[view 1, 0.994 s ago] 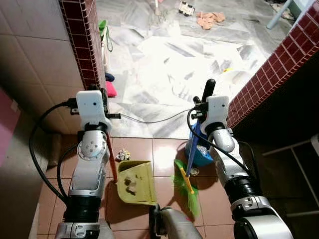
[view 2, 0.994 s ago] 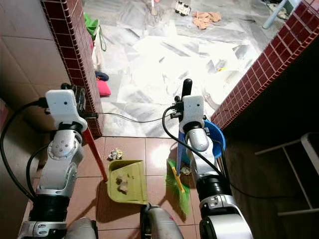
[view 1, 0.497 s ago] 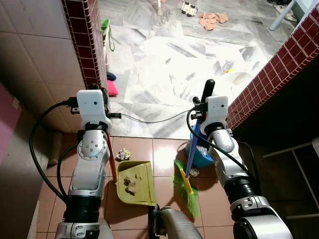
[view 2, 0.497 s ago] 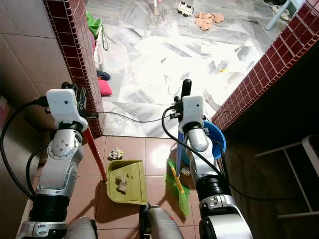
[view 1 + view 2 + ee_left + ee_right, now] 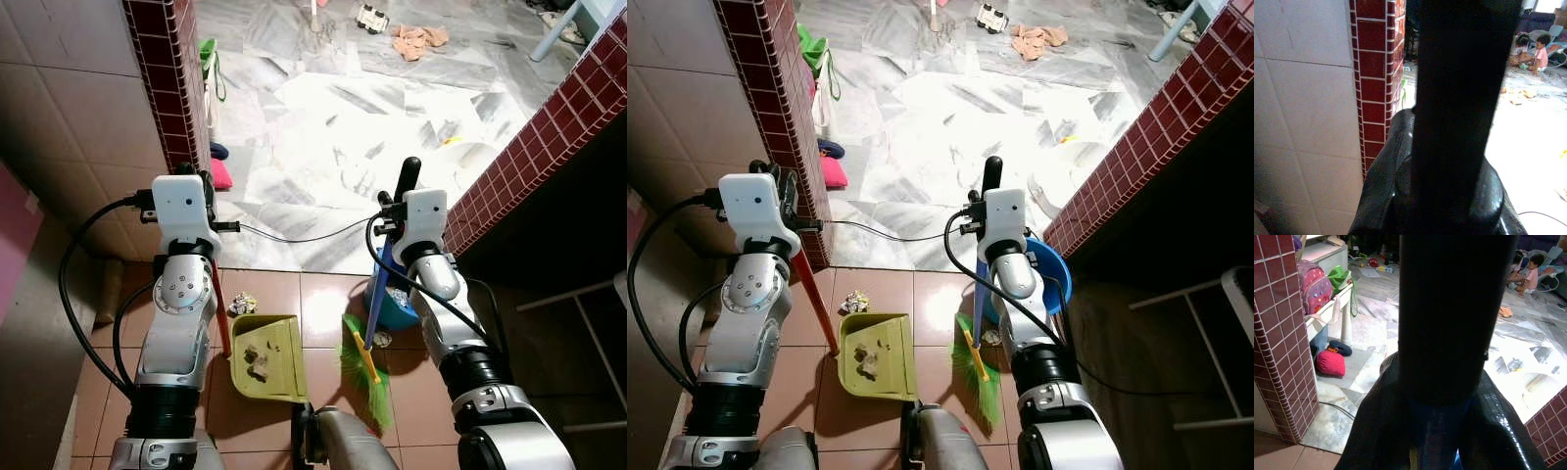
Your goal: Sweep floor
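One crumpled paper scrap lay on the brown tile just beyond the far left corner of the yellow-green dustpan, so it was outside the pan's mouth and to the left of the broom head. The broom stood to the right of the pan with its blue handle rising away and its green bristles near. The left gripper was closed on the dustpan's red handle; the right gripper was clamped round the top of the broom handle. By my reading, the scrap was nearer the left arm, and the broom would have had to cross over the pan to reach it. Count: one broom, one dustpan, two loose scraps on the tile, a few bits of debris already in the pan, and one blue basin just behind the broom.
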{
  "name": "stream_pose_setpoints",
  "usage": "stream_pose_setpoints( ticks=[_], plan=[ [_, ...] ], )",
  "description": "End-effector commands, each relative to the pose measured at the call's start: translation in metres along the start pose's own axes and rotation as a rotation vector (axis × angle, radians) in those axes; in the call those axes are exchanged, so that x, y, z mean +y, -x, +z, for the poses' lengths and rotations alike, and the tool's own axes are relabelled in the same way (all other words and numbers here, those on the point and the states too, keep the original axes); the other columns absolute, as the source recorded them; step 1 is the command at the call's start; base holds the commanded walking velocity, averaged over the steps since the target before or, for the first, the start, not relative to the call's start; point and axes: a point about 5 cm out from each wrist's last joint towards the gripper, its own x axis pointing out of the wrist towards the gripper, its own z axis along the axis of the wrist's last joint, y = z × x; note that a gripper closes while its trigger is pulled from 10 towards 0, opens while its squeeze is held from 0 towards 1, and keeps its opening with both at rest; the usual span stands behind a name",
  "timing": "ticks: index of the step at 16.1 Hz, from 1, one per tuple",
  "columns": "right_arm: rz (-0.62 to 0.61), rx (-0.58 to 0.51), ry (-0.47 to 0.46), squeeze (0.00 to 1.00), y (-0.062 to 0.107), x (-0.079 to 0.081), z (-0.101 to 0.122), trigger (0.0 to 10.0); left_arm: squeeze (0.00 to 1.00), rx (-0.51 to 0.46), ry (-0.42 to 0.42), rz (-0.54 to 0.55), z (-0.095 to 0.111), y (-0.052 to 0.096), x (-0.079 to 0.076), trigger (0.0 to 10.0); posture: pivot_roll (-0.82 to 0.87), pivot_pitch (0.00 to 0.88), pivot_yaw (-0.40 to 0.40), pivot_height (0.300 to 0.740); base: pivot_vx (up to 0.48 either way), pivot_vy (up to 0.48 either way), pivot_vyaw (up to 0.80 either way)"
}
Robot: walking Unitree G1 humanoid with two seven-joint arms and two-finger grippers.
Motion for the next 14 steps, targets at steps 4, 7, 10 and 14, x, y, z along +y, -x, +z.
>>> stream_pose_setpoints(
  ticks=[4, 7, 10, 14],
  plan=[
    [-0.013, 0.008, 0.005, 0.00, -0.0001, -0.0047, -0.0017, 10.0, 0.00, -0.050, 0.009, -0.023, 0.0128, -0.0010, -0.0074, 10.0, 0.04, 0.136, -0.132, 0.740, 0.000, 0.000, 0.00],
    [-0.012, 0.005, 0.006, 0.00, -0.0007, -0.0050, -0.0005, 10.0, 0.00, -0.047, 0.012, -0.023, 0.0119, 0.0003, -0.0105, 10.0, 0.03, 0.139, -0.138, 0.740, 0.000, 0.000, 0.00],
    [-0.007, 0.005, 0.006, 0.00, -0.0012, -0.0035, -0.0003, 10.0, 0.00, -0.043, 0.009, -0.019, 0.0110, 0.0003, -0.0089, 10.0, 0.03, 0.139, -0.142, 0.740, 0.000, 0.000, 0.00],
    [-0.003, 0.008, 0.007, 0.00, -0.0020, -0.0032, 0.0000, 10.0, 0.00, -0.047, 0.009, -0.019, 0.0126, -0.0001, -0.0085, 10.0, 0.02, 0.141, -0.149, 0.740, 0.000, 0.000, 0.00]
  ],
)
